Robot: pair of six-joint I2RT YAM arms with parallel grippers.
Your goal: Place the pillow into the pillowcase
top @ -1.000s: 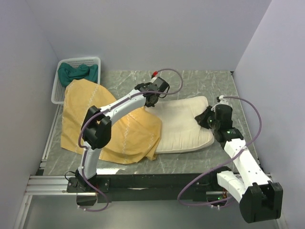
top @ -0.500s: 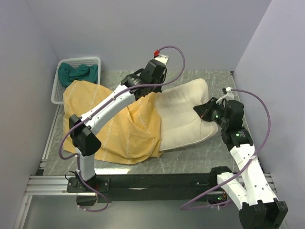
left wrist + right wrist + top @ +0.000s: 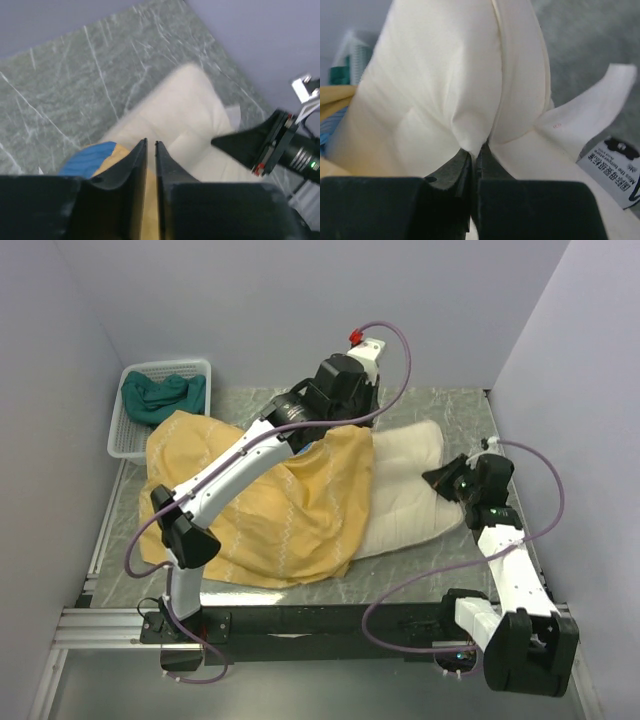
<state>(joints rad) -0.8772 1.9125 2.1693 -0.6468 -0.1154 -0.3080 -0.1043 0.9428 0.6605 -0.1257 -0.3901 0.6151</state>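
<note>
The only writing I can find is on a white label [image 3: 614, 171] sewn to the pillow [image 3: 412, 490], at the lower right of the right wrist view. It has black print, but it is too small and blurred for me to read.

My right tool [image 3: 474, 153] is pressed together on a fold at the pillow's end, at the right of the overhead frame. My left tool [image 3: 151, 150] is starting to open at the mustard edge of the pillowcase [image 3: 290, 502], with a patch of its blue outside showing just left of the fingers. The pillow lies on the bench [image 3: 425, 405] just beyond that tool, its left part under the case.

Compared with half a second ago, the left arm is higher and further right. The case's edge now covers more of the pillow, and the pillow's right end lies flatter.
</note>
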